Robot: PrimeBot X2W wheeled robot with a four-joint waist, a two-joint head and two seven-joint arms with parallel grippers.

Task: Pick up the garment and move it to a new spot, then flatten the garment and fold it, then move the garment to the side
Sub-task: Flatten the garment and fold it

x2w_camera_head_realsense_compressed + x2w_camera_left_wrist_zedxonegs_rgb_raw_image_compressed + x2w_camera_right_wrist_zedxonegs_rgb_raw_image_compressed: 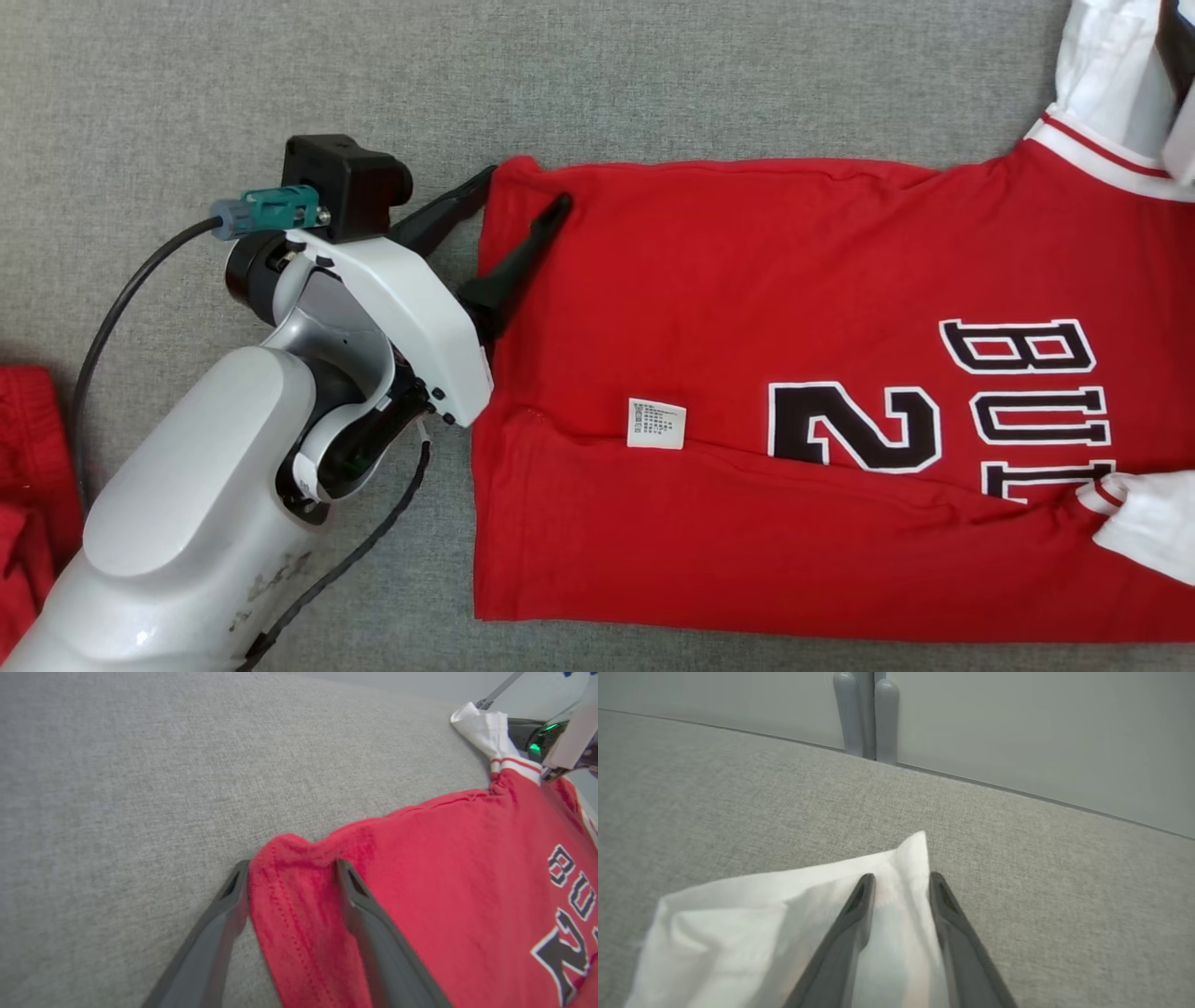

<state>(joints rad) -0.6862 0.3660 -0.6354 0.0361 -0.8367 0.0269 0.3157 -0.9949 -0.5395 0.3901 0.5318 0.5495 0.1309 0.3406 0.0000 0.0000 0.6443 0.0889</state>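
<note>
— So, where does the garment (747, 280) lie?

— On the grey surface (653, 75), with one side folded in over the lettering, taking up the right half of the head view. It is red, with black lettering (1022, 350) outlined in white and a small white label (656, 423) lying on the cloth. Its far end runs out past the right edge.

— And the left gripper (527, 187)?

— Right at the garment's upper left corner. Its jaws are spread wide and released. One finger rests on the grey surface just beside the hem, the other lies on the red cloth, so the corner sits between them, unpinched.

— What about the right gripper (901, 876)?

— In its own wrist view the two fingers straddle the pointed tip of a white sleeve (761, 905). They stand apart, closer together than the left pair, with the pale cloth between them and not clamped.

— Anything else around?

— Another red cloth (28, 467) sits at the left edge of the head view, well apart from the garment. A pale wall (1017, 728) rises behind the surface in the right wrist view.
</note>
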